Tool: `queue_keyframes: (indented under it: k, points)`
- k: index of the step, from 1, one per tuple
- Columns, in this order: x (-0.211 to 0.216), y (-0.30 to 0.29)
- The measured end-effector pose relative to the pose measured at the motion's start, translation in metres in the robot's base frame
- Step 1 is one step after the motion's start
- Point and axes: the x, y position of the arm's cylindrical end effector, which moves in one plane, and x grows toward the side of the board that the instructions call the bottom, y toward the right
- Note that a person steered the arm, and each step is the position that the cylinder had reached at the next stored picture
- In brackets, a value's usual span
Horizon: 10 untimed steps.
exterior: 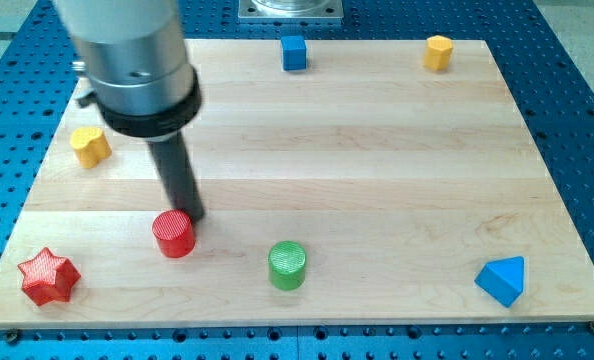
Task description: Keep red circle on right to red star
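My tip point(191, 215) is touching the red circle point(173, 234) at its upper right edge; no claw is showing, so its state is unknowable. The circle is already sitting right of the red star point(48, 277) on the counter point(377, 150), so I am judging only gentle nudges are needed.

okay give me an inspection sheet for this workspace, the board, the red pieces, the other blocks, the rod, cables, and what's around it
Surface: wooden board, lying flat.
Job's things: red circle to the view's right of red star, apart from it.
Clutter: green circle, blue triangle, blue cube, yellow block at view's left, yellow hexagon at view's top right.
Grippers: none; my tip at the red circle's upper right edge.
Cables: nothing seen.
Surroundings: blue perforated table.
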Motion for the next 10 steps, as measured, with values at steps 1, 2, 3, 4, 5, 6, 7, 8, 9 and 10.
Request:
queue_keyframes:
  k: [1,2,3,4,5,6,7,8,9,10]
  points:
    - [0.0,0.026]
    - [0.004,-0.019]
    - [0.022,-0.042]
    - [0.007,-0.002]
    - [0.021,0.044]
    - [0.042,0.021]
    - [0.042,-0.015]
    - [0.042,-0.035]
    - [0.042,-0.05]
    - [0.042,-0.066]
